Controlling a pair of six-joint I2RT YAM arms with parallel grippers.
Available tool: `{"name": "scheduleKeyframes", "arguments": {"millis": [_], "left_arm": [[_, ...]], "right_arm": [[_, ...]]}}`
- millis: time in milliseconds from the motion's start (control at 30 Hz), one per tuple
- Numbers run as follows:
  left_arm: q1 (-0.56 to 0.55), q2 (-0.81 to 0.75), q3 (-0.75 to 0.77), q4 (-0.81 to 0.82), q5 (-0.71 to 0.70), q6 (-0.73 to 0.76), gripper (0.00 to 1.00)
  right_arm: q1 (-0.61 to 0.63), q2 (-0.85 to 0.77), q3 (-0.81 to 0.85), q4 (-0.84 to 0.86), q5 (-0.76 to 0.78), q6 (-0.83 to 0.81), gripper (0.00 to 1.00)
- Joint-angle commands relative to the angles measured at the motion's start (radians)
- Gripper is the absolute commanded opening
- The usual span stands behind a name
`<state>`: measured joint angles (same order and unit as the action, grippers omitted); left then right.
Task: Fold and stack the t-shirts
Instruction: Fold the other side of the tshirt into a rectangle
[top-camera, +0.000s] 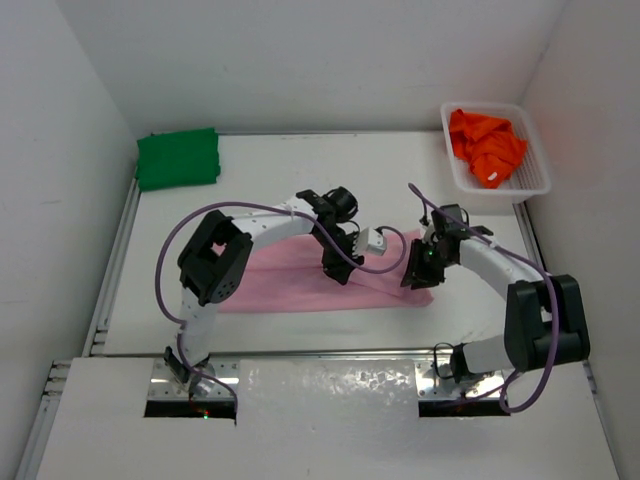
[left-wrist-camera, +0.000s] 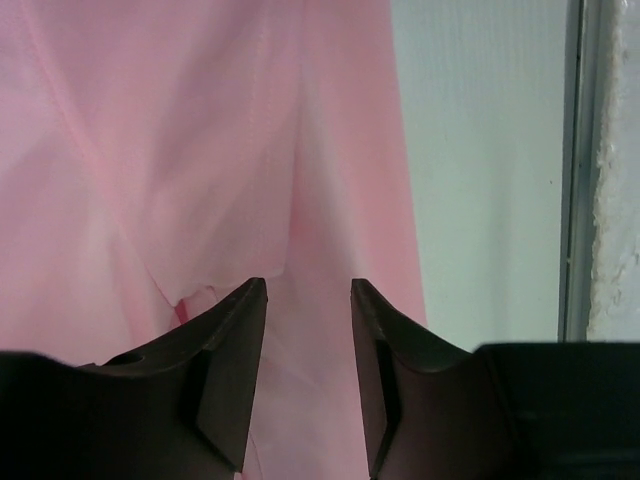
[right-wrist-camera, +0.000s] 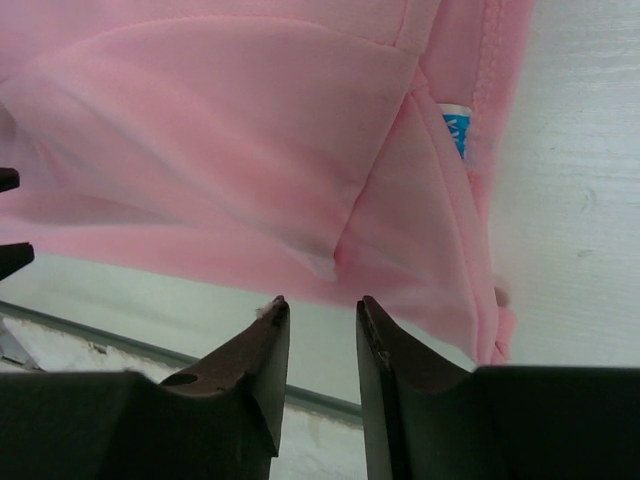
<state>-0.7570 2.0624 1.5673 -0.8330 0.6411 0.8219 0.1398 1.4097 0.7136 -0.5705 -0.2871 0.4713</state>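
Currently pink tee (top-camera: 280, 285) lies long axis left-right; left gripper (left-wrist-camera: 308, 285) & right gripper (right-wrist-camera: 322, 300) part-open, empty.

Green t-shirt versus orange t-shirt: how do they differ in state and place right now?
The green t-shirt is folded into a neat flat rectangle; the orange t-shirt is a crumpled heap. The green t-shirt lies directly on the table at its far left corner; the orange t-shirt sits inside the white basket at the far right. Both are plain bright cloth along the far edge.
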Motion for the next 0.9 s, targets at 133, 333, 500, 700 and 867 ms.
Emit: {"name": "scheduleKeyframes", "arguments": {"millis": [133,333,500,700,867], "left_arm": [[-0.001,-0.056,0.039,0.005,0.022,0.021,0.39],[-0.028,-0.081,-0.024,0.173,-0.118,-0.107,0.44],[-0.073,-0.087,-0.136,0.256,-0.199,-0.055,0.46],[-0.094,-0.067,-0.171,0.379,-0.276,-0.116,0.47],[-0.093,-0.058,-0.194,0.400,-0.307,-0.133,0.26]], "right_arm": [[-0.008,-0.100,0.084,-0.003,0.092,0.004,0.28],[-0.026,0.084,0.300,0.029,0.258,-0.092,0.35],[-0.060,0.250,0.397,0.046,0.266,-0.135,0.38],[-0.063,0.405,0.492,0.078,0.290,-0.154,0.44],[-0.063,0.494,0.535,0.106,0.298,-0.169,0.29]]}}
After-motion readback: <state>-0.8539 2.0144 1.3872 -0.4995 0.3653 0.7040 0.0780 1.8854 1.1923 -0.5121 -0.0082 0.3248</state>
